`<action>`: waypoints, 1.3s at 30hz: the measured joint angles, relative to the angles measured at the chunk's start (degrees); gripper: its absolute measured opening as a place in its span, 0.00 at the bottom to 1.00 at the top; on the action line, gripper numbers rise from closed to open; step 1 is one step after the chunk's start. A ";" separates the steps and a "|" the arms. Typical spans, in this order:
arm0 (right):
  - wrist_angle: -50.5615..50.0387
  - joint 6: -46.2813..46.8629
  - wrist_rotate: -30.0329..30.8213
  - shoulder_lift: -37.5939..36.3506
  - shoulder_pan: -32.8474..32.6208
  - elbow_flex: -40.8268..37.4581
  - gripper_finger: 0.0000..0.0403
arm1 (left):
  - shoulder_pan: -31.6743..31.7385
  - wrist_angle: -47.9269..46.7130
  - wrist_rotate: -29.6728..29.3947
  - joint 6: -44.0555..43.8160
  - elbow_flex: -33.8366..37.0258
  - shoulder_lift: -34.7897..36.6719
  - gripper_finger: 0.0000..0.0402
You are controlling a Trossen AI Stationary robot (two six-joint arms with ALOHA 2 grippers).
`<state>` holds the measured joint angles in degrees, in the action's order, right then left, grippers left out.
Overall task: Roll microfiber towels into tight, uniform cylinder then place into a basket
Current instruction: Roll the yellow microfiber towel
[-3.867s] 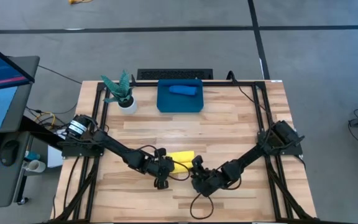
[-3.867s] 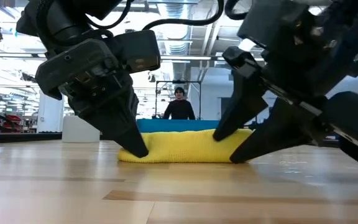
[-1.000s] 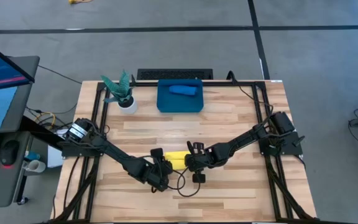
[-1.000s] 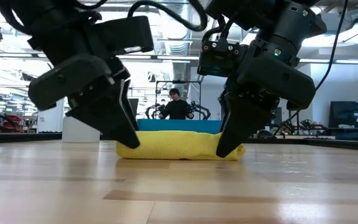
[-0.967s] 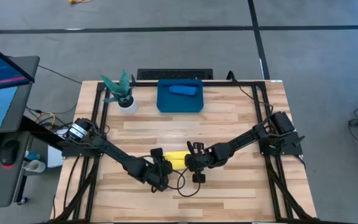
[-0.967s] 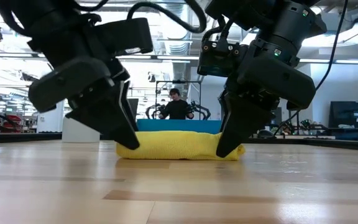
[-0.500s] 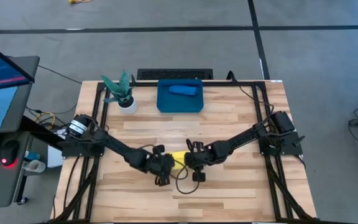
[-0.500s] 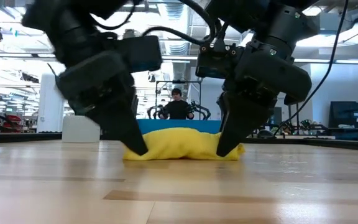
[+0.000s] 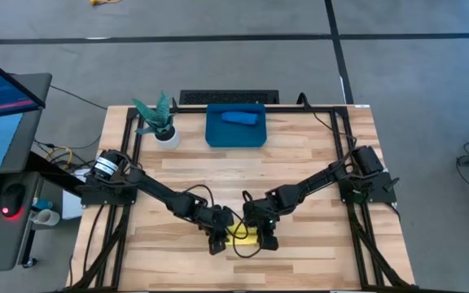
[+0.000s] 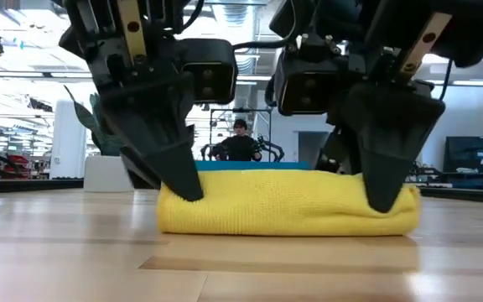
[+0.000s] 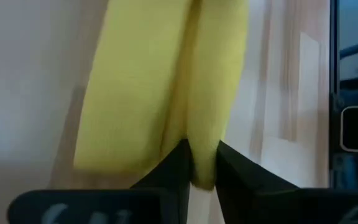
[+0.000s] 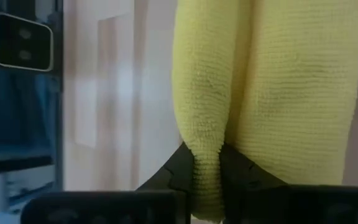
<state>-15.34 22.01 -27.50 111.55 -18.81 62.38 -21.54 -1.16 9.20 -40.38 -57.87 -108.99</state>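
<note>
Yellow towel (image 10: 288, 210), rolled, now sits nearer the table's front edge, because my right gripper has just pinched one end while my left gripper stays clamped on the other, ready to lift toward the basket (image 9: 236, 126).

Two slim black jointed arms trail looped black cables; the left arm's base joint wears a silver band. Each black wedge-fingered tool, left tool (image 10: 170, 164) and right tool (image 10: 384, 168), carries a boxy black camera housing
</note>
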 joint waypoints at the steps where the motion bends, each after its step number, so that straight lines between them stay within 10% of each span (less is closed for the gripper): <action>1: 0.23 1.09 -1.11 0.03 0.17 -0.04 0.15 | -0.01 -0.03 0.19 -1.55 0.00 0.00 0.14; 24: -1.41 6.11 -2.02 0.30 2.08 0.01 0.15 | 0.11 -7.21 0.48 3.54 0.39 2.45 0.17; 39: -1.15 6.12 -1.57 0.34 2.16 0.01 0.15 | -10.18 0.03 -18.96 17.34 0.22 8.52 0.17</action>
<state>-16.49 28.13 -29.08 111.90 -16.65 62.39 -31.72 -1.12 -9.75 -23.04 -57.65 -100.47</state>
